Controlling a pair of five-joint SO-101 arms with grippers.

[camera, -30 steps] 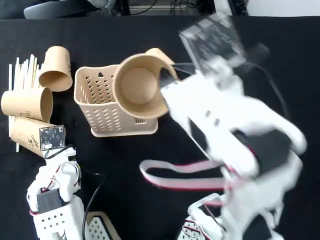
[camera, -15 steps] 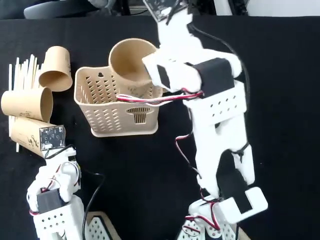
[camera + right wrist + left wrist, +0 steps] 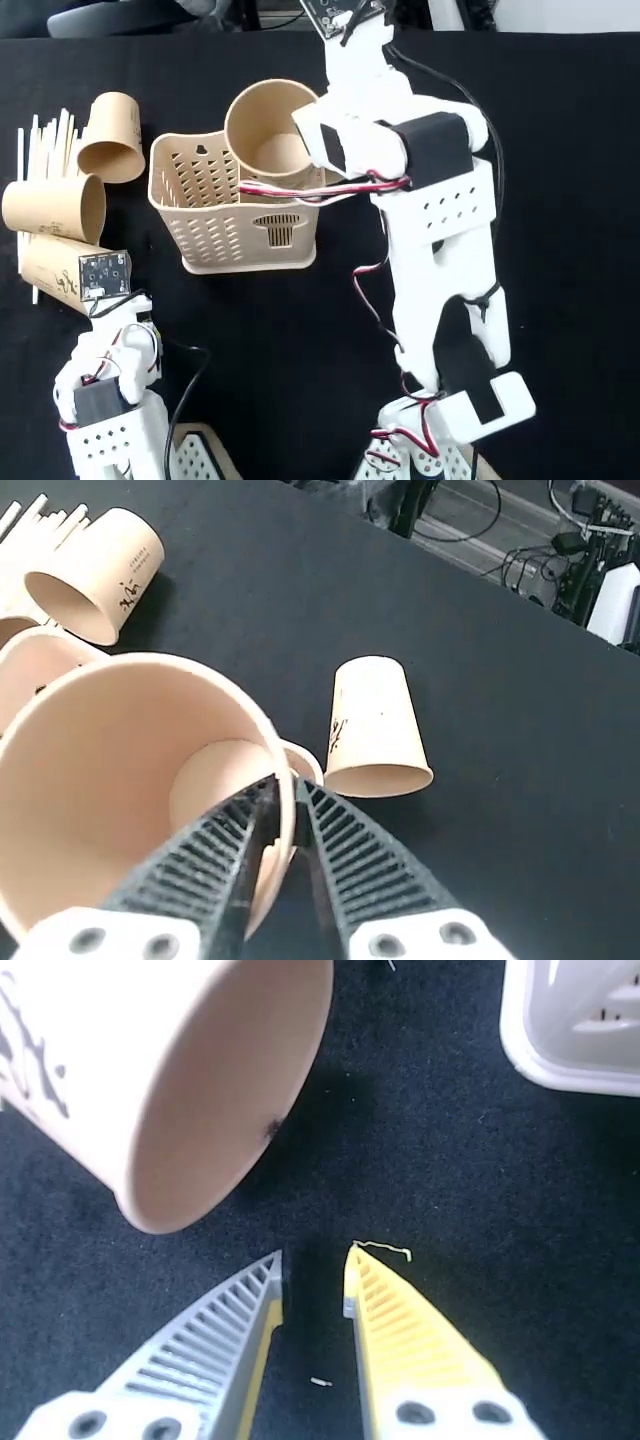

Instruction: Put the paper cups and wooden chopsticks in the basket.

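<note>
Left gripper (image 3: 316, 1260): jaws slightly apart, nothing between them, low over the table just beside a printed paper cup (image 3: 190, 1080) lying on its side. Farther out, a second paper cup (image 3: 55, 207) and a third paper cup (image 3: 110, 135) lie among the wooden chopsticks (image 3: 45, 135), left of the basket (image 3: 215, 245). Right gripper (image 3: 287, 785): clamped on the rim of the held paper cup (image 3: 272, 128), which is tilted over the basket's far right corner.
</note>
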